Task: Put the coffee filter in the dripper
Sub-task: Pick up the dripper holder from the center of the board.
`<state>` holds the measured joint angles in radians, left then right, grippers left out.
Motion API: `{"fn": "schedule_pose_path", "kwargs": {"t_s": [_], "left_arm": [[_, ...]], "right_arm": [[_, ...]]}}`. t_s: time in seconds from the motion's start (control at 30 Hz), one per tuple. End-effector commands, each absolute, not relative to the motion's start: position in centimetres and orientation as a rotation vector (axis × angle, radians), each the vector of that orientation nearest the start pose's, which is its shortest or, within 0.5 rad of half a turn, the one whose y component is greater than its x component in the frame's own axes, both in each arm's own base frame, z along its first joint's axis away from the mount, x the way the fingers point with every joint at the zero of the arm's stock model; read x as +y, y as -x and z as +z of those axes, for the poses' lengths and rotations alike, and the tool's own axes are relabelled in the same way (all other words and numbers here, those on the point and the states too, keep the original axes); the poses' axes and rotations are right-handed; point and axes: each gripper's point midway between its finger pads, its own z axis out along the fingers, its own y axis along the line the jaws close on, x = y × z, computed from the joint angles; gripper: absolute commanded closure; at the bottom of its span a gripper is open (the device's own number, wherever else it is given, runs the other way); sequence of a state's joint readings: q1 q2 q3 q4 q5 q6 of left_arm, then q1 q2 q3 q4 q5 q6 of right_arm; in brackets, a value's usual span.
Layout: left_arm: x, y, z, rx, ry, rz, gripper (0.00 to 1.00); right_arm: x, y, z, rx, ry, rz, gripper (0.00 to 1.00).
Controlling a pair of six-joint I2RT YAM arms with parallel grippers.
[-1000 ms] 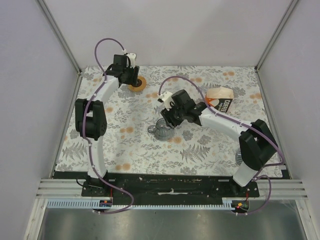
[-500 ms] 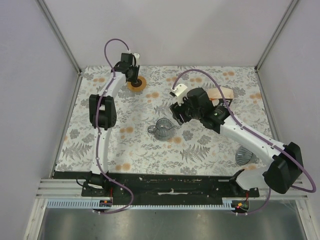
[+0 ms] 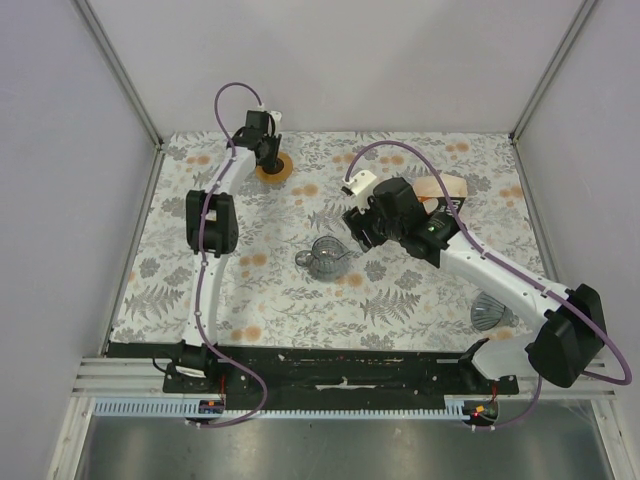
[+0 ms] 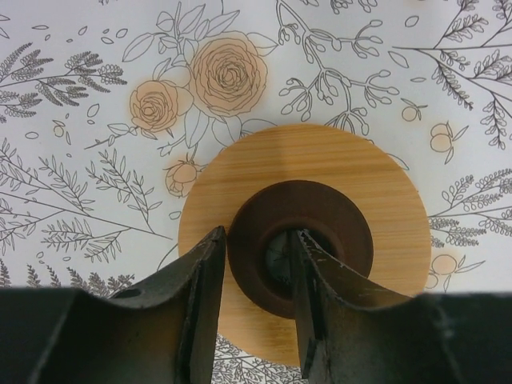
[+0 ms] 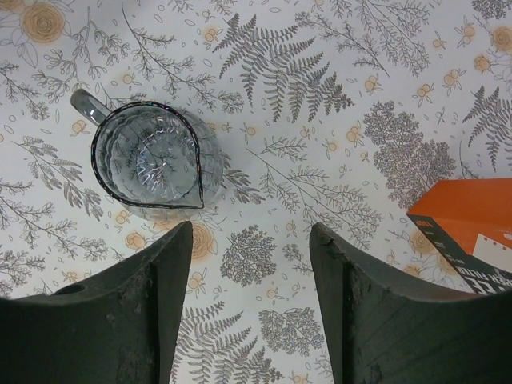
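There is a small see-through glass jug with a dark rim and a small side handle, standing mid-table. It also shows in the right wrist view (image 5: 148,162) at the upper left. My right gripper (image 3: 358,228) (image 5: 250,232) hovers just right of it, open and empty. My left gripper (image 3: 268,160) (image 4: 256,240) is at the far left over a flat tan ring (image 4: 320,172). Its jaws are narrowly open and straddle the left wall of the ring's dark collar (image 4: 336,220), one finger outside and one in the hole. No white paper coffee filter shows in any view.
An orange, white and black COFFEE carton (image 3: 441,195) (image 5: 472,228) lies behind my right arm. A see-through cone-shaped object (image 3: 490,315) stands near the right edge. Frame posts and walls bound the flowered tablecloth (image 3: 400,300).
My right gripper has moved away from over the jug, back and to the right. My left arm has lowered to the tan ring.
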<state>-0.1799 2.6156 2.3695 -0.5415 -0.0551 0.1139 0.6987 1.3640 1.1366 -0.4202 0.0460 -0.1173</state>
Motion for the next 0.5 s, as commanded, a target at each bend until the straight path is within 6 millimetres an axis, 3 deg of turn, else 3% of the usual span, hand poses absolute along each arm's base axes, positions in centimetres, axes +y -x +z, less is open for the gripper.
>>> {"fn": "schedule_pose_path", "kwargs": {"t_s": [0.0,0.07,0.1,0.23,0.37,0.47], "left_arm": [[-9.8,-65.4,4.3,2.286,-0.329,0.084,0.61],[-9.6,-65.2,3.8,2.298,-0.328,0.094,0.89],[-9.6,-65.0,3.4,2.310,-0.332,0.091,0.98],[-11.3,-63.7,4.2,2.348,-0.347,-0.073,0.98],[-13.5,-61.3,9.6,2.322,-0.335,-0.312,0.98],[-15.6,-58.1,13.0,2.311,-0.338,-0.482,0.98]], "right_arm": [[24.1,-31.0,20.5,2.020,0.855,0.248,0.32],[24.0,-31.0,20.6,2.020,0.854,0.246,0.32],[23.9,-30.9,20.7,2.019,0.852,0.246,0.32],[23.7,-30.6,21.7,2.009,0.847,0.255,0.32],[23.5,-29.8,23.8,1.959,0.842,0.284,0.30],[23.5,-29.0,25.5,1.903,0.856,0.321,0.27]]}}
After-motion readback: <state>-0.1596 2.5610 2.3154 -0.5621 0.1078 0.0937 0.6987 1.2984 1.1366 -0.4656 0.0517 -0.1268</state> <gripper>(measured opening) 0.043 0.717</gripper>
